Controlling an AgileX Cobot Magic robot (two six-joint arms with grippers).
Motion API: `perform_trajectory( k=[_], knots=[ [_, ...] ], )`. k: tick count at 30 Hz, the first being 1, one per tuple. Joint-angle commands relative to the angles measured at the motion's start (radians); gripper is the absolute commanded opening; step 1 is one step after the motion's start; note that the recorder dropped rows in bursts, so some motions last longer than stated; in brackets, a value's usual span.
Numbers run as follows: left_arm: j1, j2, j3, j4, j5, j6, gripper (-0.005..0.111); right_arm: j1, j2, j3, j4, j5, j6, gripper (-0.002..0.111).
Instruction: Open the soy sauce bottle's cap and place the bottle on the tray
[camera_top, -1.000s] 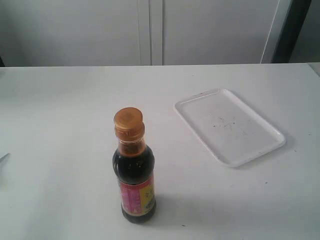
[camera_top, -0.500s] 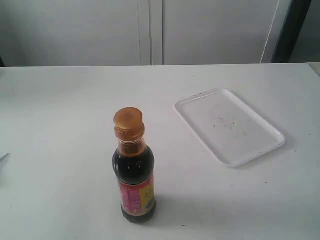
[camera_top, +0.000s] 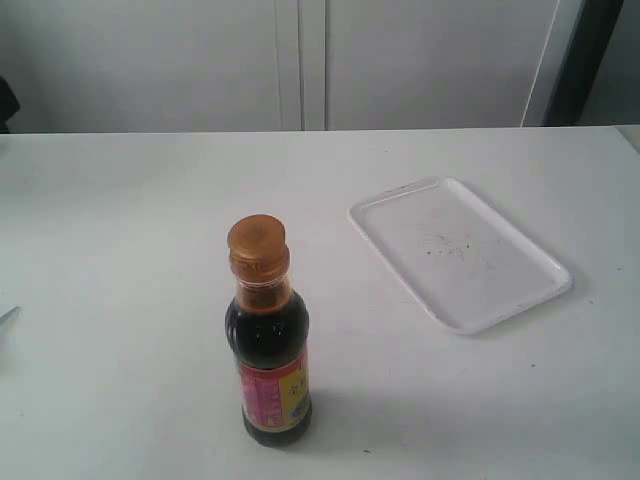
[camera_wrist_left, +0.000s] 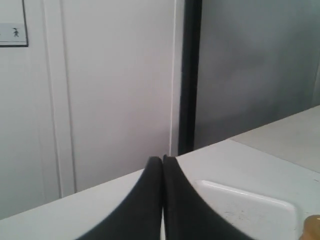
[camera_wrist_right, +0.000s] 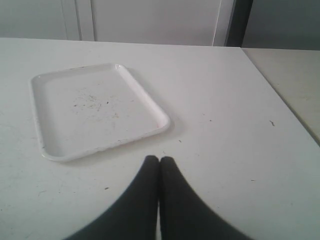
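A soy sauce bottle (camera_top: 268, 360) stands upright on the white bench (camera_top: 120, 230), its orange-brown cap (camera_top: 258, 248) seated on the neck. The white tray (camera_top: 400, 225), flecked with a few dark specks, lies flat on the bench well apart from the bottle, to the right and farther back in the exterior view. The left hand (camera_wrist_left: 162, 162) and the right hand (camera_wrist_right: 159, 161) are both clenched, black fingers pressed tip to tip with nothing between them. The right hand is above the bench, with the tray just beyond it.
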Motion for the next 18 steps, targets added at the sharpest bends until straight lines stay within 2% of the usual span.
perform_trajectory(
  k=[1,5,10,14,18],
  knots=[
    [-0.007,0.031,-0.025,0.058,-0.051,-0.056,0.0,0.001,-0.005,0.006,-0.003,-0.01,0.0,0.0],
    [-0.039,0.042,-0.033,0.062,-0.057,-0.058,0.0,0.001,-0.005,0.006,-0.003,-0.01,0.0,0.0],
    [-0.148,0.043,-0.069,0.062,0.022,-0.059,0.006,0.001,-0.005,0.006,-0.003,-0.01,0.0,0.0],
    [-0.25,0.043,-0.081,0.058,0.098,-0.051,0.006,0.001,-0.005,0.006,-0.003,-0.01,0.0,0.0],
    [-0.326,0.063,-0.081,0.023,0.106,-0.026,0.006,0.001,-0.005,0.006,-0.003,-0.01,0.0,0.0]
  ],
)
